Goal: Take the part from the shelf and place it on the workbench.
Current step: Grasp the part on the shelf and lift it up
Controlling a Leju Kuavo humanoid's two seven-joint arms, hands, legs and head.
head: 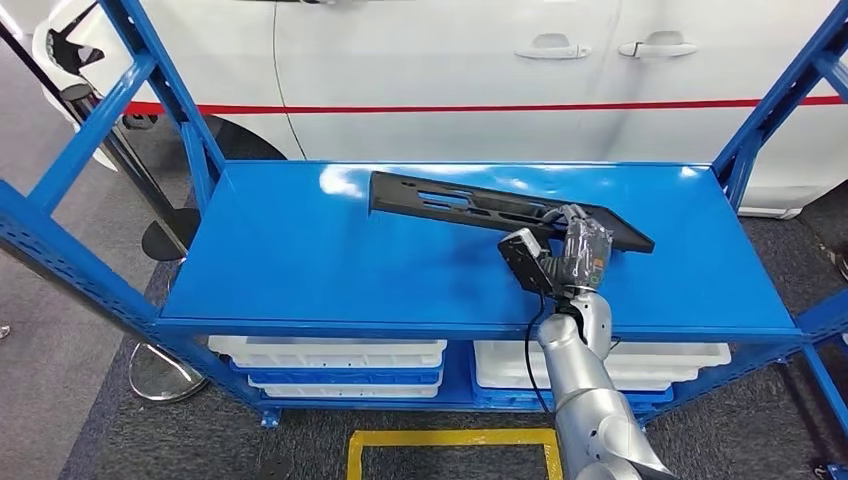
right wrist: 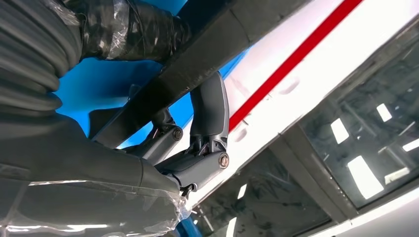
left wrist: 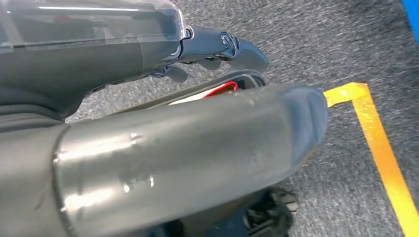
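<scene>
Head view is showing a long, flat black part (head: 480, 205) lying slantwise across the top of the blue shelf (head: 300, 260), its far end toward the left and its near end toward the right. It is looking like a moulded plastic strip, matte and dark, with several long slots cut through it toward the left end and a plainer, broader stretch on the right. The right robot hand (head: 580, 245) is reaching up from below on its silver arm and is closing around the part near its right end, fingers over the top edge. In the right wrist view the part (right wrist: 207, 64) is running as a dark bar across the frame, with the thumb (right wrist: 210, 111) pressing up against it and the right robot hand (right wrist: 99, 148) wrapping it from the other side. Behind the shelf a white car (head: 450, 60) with a red stripe is standing. White trays (head: 330, 352) are sitting on the lower level. Left wrist view is showing the left robot hand (left wrist: 197, 123) hanging over grey carpet (left wrist: 321, 44) beside yellow floor tape (left wrist: 385, 158), its fingers lying loosely apart and holding nothing.
</scene>
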